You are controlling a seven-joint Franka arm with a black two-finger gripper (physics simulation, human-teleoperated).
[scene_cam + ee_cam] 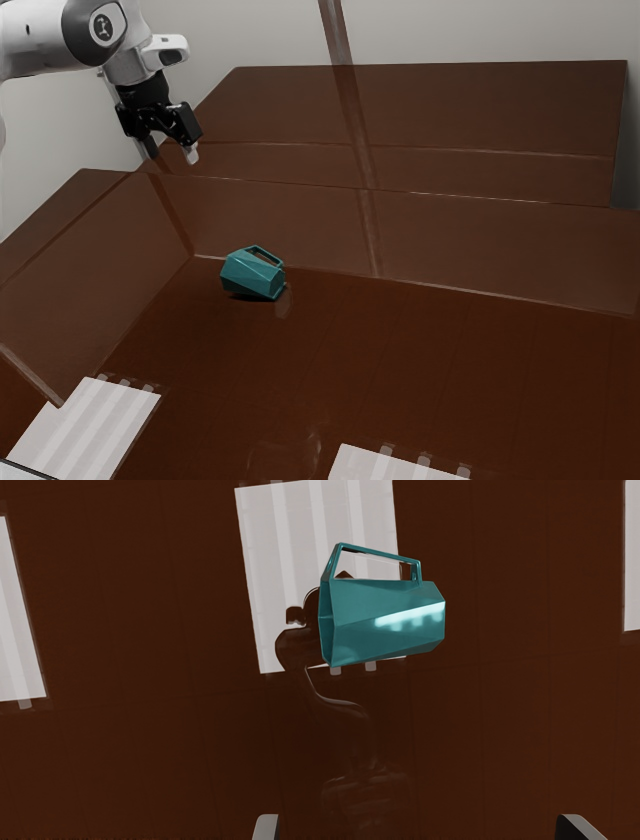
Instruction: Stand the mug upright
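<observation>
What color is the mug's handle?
The faceted mug's angular handle is teal, like the mug's body. It shows best in the wrist view.

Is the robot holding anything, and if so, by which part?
Nothing is held: the gripper stands open, and the mug lies on its side, away from it.

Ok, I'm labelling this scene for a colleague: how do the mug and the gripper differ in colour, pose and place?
The mug is teal all over; the gripper is mostly black with pale fingertips.
The mug lies on its side, while the gripper points downward at a slant, fingers apart.
The mug rests on the table; the gripper hangs in the air.
Shared: neither touches the other.
</observation>
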